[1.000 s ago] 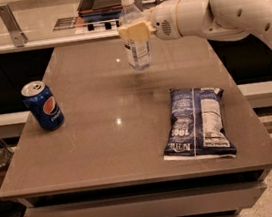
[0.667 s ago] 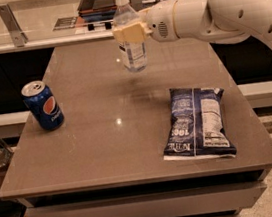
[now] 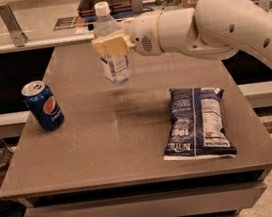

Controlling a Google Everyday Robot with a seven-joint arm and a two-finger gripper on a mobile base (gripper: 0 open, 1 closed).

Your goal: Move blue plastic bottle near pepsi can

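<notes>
The blue plastic bottle (image 3: 113, 58), clear with a white cap and a white-and-blue label, hangs upright above the brown table (image 3: 106, 145), held off its surface. My gripper (image 3: 110, 46) is shut on the bottle's upper body, with the white arm reaching in from the right. The pepsi can (image 3: 43, 105), blue with a silver top and round logo, stands upright near the table's left edge, well to the left of and nearer than the bottle.
A flat dark-blue chip bag (image 3: 196, 122) lies on the table's right half. A counter with a metal rail (image 3: 11, 27) and boxes runs behind the table. The table's front edge is close to the camera.
The gripper has carried the bottle to the left, toward the can's side of the table. The can and the chip bag have not moved.
</notes>
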